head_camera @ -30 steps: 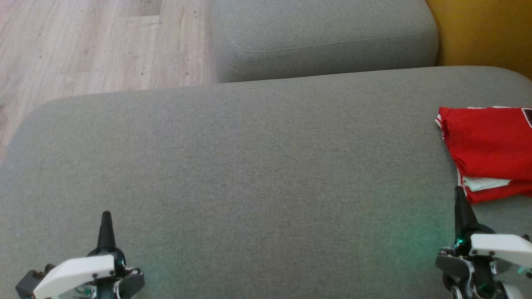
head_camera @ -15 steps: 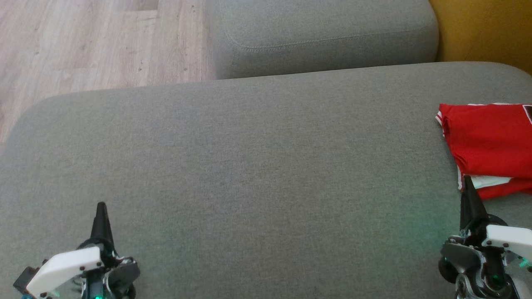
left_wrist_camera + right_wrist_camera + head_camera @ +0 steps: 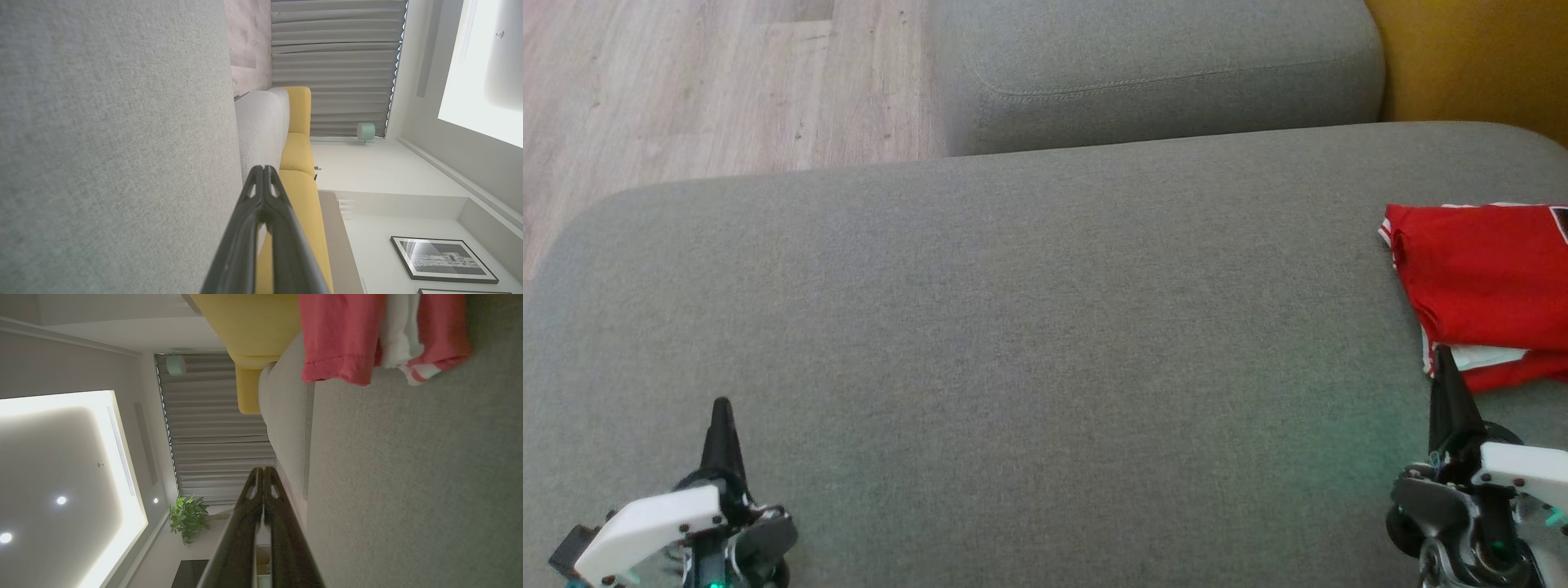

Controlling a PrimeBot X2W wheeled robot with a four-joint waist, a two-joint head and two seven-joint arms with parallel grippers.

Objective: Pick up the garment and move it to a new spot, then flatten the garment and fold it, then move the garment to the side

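The big grey couch cushion [image 3: 1029, 310] took up most of the head view. A smaller grey cushion [image 3: 1160, 73] sat behind it, with pale wood floor [image 3: 686, 82] off to the left and a bit of yellow sofa [image 3: 1470, 65] in the far right corner. The red garment [image 3: 1478, 278], white trim and all, lay folded on the big cushion's right side, cut off by the picture's edge. The right gripper [image 3: 1442, 353] pointed at its near corner, fingers pressed together with nothing between them; couldn't tell if the tip touched the cloth. The left gripper [image 3: 721, 406] was closed and empty too, well apart from the garment.
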